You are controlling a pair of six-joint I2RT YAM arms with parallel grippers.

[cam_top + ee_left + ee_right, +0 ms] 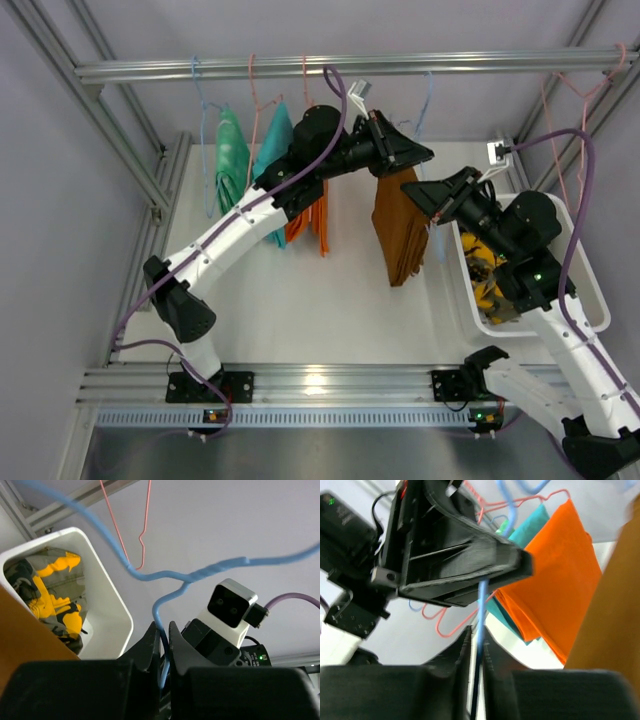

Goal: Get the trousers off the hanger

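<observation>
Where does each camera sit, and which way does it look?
Top external: above, behind the robot, looking down on both arms and hanging brown trousers.
Left wrist: arm-mounted, looks sideways past left end effector, clamping blue hanger.
Right wrist: arm-mounted, looks past right end effector toward orange trousers.
Both wrist views share that hanger.

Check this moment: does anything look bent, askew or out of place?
The blue hanger carrying the brown trousers looks somewhat bent. In the left wrist view its wire runs wavy rather than straight. The left arm's jaws are pinched shut on that wire. Otherwise nothing stands out.
</observation>
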